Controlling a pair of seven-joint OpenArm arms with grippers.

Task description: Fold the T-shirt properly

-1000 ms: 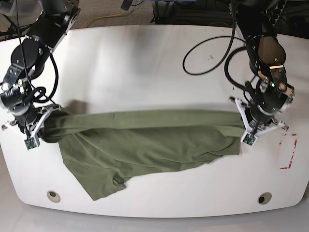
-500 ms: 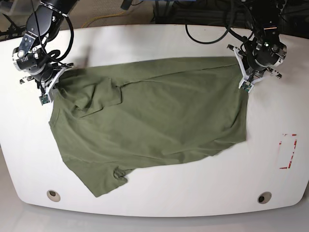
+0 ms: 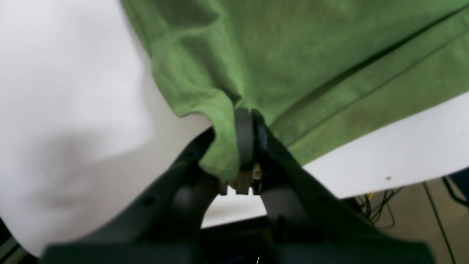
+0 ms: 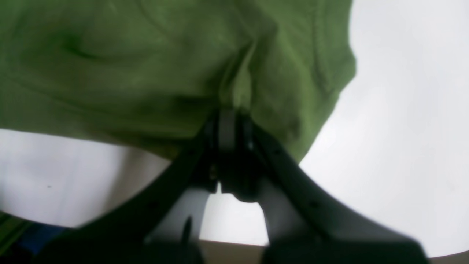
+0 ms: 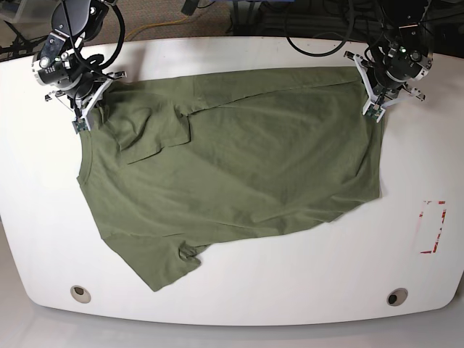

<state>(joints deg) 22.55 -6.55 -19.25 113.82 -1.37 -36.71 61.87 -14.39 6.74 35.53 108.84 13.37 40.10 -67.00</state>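
Both my grippers are clamped on the T-shirt (image 5: 239,159): left gripper (image 3: 243,146) pinching a bunched edge, right gripper (image 4: 234,128) gripping a fold. Shirt is lying across the white table (image 5: 290,283), its gripped edge on the far side, one near corner crumpled. I'm holding both far corners.

No lettering, numbers or brands can be read in any view. Nothing beside or beyond either pincer carries legible signs.
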